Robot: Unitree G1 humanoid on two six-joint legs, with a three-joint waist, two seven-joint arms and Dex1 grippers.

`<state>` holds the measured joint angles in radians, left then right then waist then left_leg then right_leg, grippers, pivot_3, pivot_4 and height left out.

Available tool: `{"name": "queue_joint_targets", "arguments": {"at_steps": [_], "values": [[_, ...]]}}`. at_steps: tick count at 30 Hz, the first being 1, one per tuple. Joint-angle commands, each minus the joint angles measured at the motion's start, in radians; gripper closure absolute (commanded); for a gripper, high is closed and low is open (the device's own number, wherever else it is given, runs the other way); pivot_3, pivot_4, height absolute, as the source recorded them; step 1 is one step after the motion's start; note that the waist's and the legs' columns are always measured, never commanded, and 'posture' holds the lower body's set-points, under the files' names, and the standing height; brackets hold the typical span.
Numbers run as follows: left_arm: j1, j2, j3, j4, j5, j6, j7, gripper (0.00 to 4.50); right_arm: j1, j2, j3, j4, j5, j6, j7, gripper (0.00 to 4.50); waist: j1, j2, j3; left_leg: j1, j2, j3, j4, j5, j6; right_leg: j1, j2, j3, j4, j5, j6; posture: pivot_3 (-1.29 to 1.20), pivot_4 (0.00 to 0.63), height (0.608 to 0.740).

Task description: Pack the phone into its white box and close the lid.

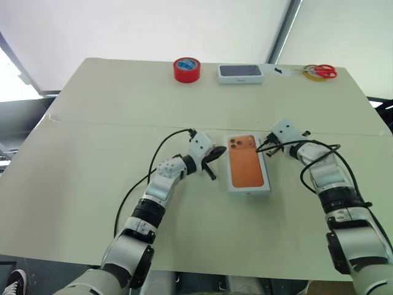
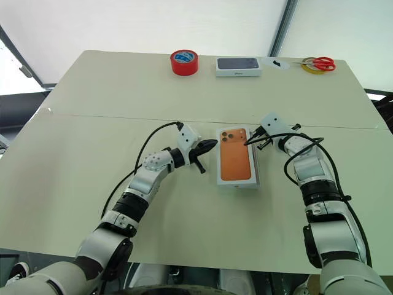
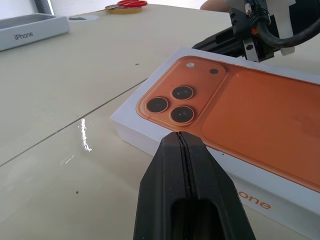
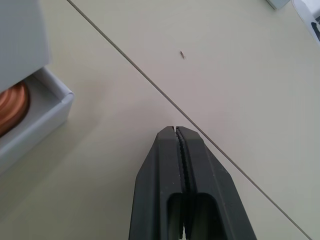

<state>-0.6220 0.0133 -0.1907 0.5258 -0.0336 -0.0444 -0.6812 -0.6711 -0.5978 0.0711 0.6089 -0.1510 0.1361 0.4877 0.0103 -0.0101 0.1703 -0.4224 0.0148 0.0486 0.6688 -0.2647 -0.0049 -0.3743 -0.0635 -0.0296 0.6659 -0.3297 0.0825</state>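
The white box (image 4: pixel 55 97) lies mid-table between my two grippers. On it rests the lid (image 1: pixel 249 167), white-walled with an orange phone picture and three lenses on top (image 3: pixel 182 102). In the right wrist view an orange rounded edge, seemingly the phone (image 4: pixel 10 107), shows inside the box's far right corner, under a pale wall that looks like the lid's corner. My left gripper (image 1: pixel 222 149) is shut, its tip just short of the box's left side near the lenses. My right gripper (image 1: pixel 259 150) is shut with nothing in it, at the far right corner.
Along the table's far edge stand a red tape roll (image 1: pixel 186 69), a white box with a dark picture on top (image 1: pixel 241 73), and red-handled scissors (image 1: pixel 322 70) on a yellow ring. A seam (image 1: pixel 123 125) crosses the table behind the box.
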Motion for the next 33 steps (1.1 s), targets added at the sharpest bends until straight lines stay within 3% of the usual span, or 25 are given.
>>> {"name": "queue_joint_targets", "arguments": {"at_steps": [1, 5, 11, 15, 25, 33], "values": [[0.001, -0.012, -0.004, -0.067, -0.028, 0.022, -0.012, 4.5, -0.038, -0.039, -0.038, -0.03, 0.016, -0.022, 0.007, 4.46, 0.001, 0.0, 0.0, 0.0, 0.0, 0.0, 0.0, 0.0, 0.0, 0.0, 0.0, 0.0, 0.0, 0.0, 0.0, 0.0, 0.15, 0.74], [0.046, 0.025, -0.019, -0.126, -0.012, 0.052, -0.036, 4.5, 0.003, -0.046, -0.095, -0.184, 0.15, 0.033, 0.145, 4.46, -0.001, 0.0, 0.0, 0.0, 0.0, 0.0, 0.0, 0.0, 0.0, 0.0, 0.0, 0.0, 0.0, 0.0, 0.0, 0.0, 0.15, 0.74], [0.087, 0.074, -0.072, -0.166, 0.027, 0.096, -0.057, 4.5, 0.098, -0.105, -0.119, -0.365, 0.218, 0.126, 0.256, 4.46, 0.005, 0.0, 0.0, 0.0, 0.0, 0.0, 0.0, 0.0, 0.0, 0.001, 0.0, 0.0, 0.0, 0.0, 0.0, 0.0, 0.15, 0.74], [0.059, 0.056, -0.093, -0.122, 0.045, 0.097, -0.032, 4.5, 0.206, -0.189, -0.147, -0.461, 0.296, 0.179, 0.399, 4.46, 0.011, 0.001, 0.0, 0.0, 0.0, -0.001, 0.0, 0.0, 0.0, 0.001, 0.0, 0.0, 0.0, 0.0, 0.0, 0.0, 0.15, 0.74], [-0.032, -0.013, -0.098, -0.03, 0.031, 0.042, -0.041, 4.5, 0.229, -0.233, -0.149, -0.419, 0.266, 0.148, 0.362, 4.46, 0.004, 0.001, -0.001, 0.0, 0.0, -0.001, 0.0, 0.0, 0.001, 0.0, 0.0, 0.0, 0.0, 0.0, 0.0, 0.0, 0.15, 0.74], [-0.012, 0.009, -0.105, -0.046, 0.035, 0.03, -0.06, 4.5, 0.236, -0.195, -0.169, -0.483, 0.349, 0.159, 0.391, 4.46, 0.003, 0.001, -0.001, 0.0, 0.0, -0.001, 0.001, 0.0, 0.001, 0.001, 0.0, 0.0, 0.0, 0.0, 0.0, 0.0, 0.15, 0.74]]}}
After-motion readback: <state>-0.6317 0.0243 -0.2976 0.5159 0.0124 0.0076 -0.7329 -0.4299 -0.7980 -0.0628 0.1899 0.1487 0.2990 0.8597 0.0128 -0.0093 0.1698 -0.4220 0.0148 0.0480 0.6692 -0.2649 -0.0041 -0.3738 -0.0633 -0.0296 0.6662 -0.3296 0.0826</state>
